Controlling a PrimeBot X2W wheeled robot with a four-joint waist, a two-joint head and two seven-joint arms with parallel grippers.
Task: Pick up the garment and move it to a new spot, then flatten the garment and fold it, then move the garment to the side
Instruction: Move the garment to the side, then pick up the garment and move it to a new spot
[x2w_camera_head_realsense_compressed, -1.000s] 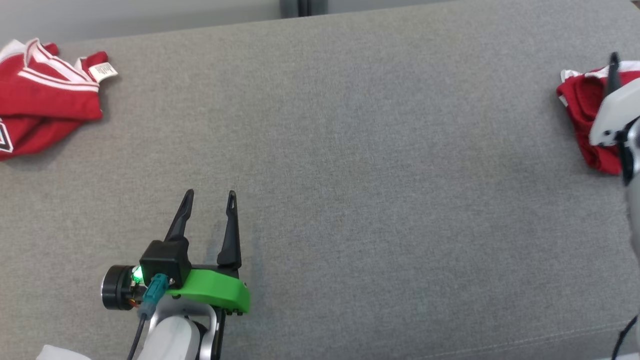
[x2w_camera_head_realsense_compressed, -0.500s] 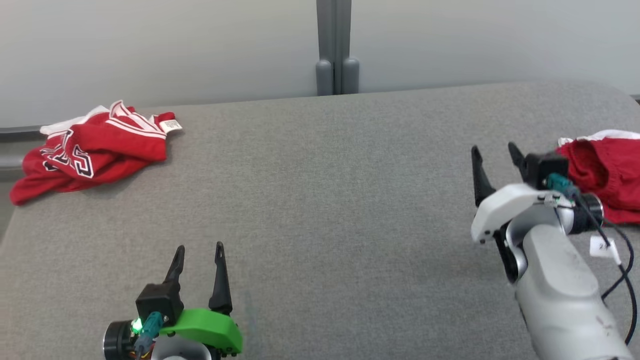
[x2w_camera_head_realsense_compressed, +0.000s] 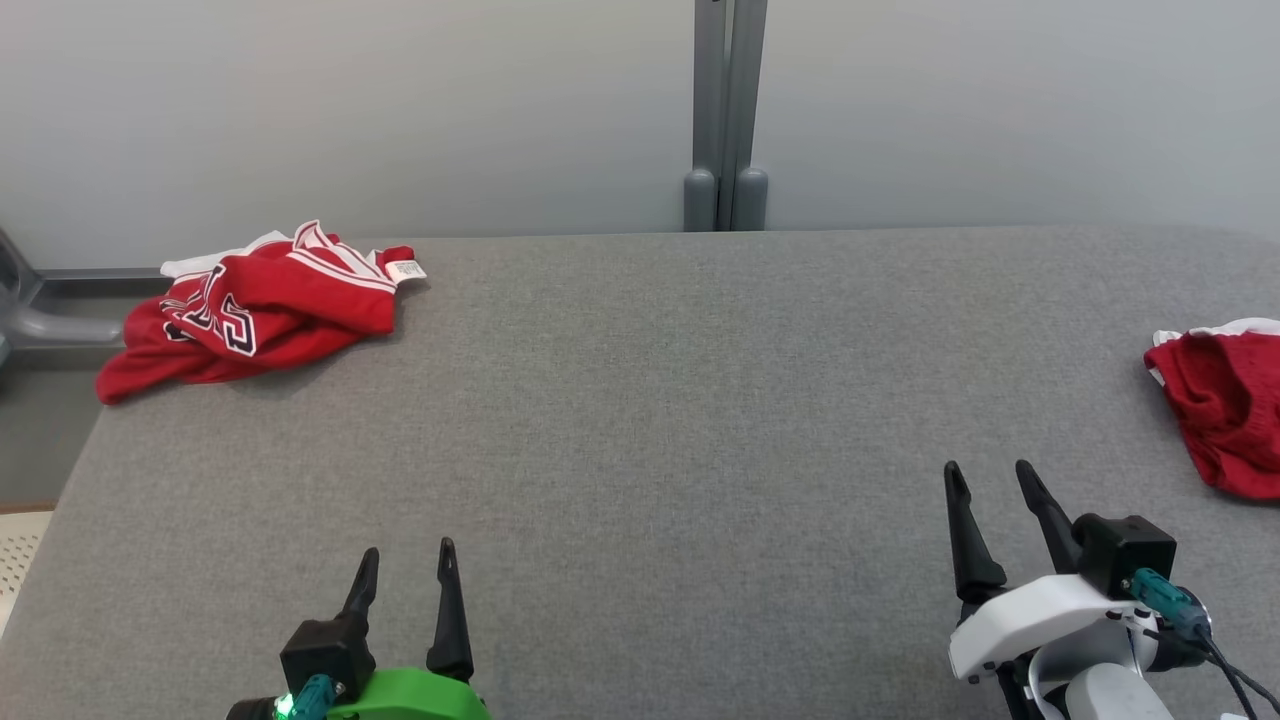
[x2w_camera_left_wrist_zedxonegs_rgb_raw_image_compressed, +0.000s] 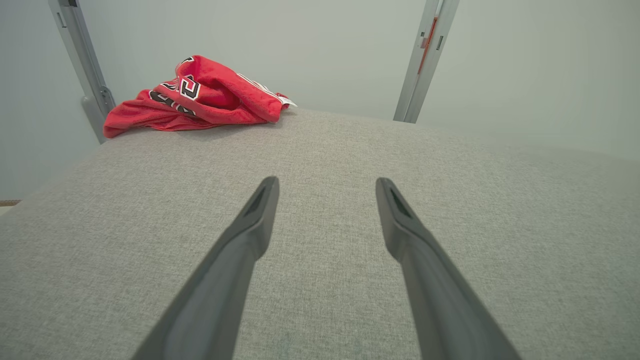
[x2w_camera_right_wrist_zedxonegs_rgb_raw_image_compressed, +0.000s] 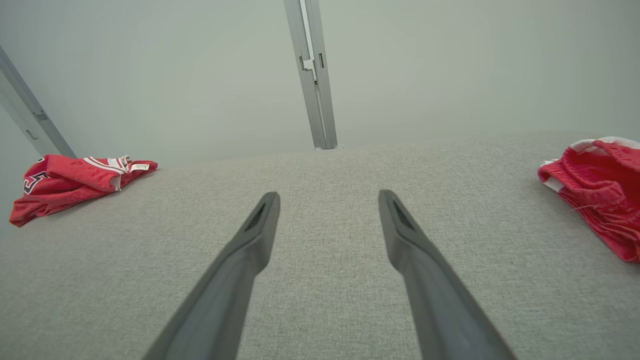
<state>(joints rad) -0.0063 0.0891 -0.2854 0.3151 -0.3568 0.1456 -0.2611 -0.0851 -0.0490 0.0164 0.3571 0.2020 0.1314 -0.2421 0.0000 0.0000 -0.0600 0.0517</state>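
Looking down from the head camera, you find the left tool (x2w_camera_head_realsense_compressed: 409, 548) at the near edge of the grey fabric-covered worktop (x2w_camera_head_realsense_compressed: 660, 420). Its two long dark fingers are spread apart, and bare fabric shows between them. The right tool (x2w_camera_head_realsense_compressed: 986, 466) stands further along the same near edge, and its fingers are likewise spread with bare worktop between them.

Locate the crumpled red jersey with black-and-white lettering (x2w_camera_head_realsense_compressed: 260, 315) well ahead of the left tool and off to its left, at the far left corner of the worktop. It lies in a loose heap, well apart from both tools. A small white label (x2w_camera_head_realsense_compressed: 405, 270) sticks out at the end of the heap nearest the centre of the worktop.

Locate the bunched red mesh garment with white trim (x2w_camera_head_realsense_compressed: 1225, 415) ahead of the right tool and to its right, near it but not touching. The edge of the head view cuts this garment off.

A grey metal post (x2w_camera_head_realsense_compressed: 725, 110) rises against the pale wall (x2w_camera_head_realsense_compressed: 300, 110) beyond the far edge, ahead of the gap between the two tools.
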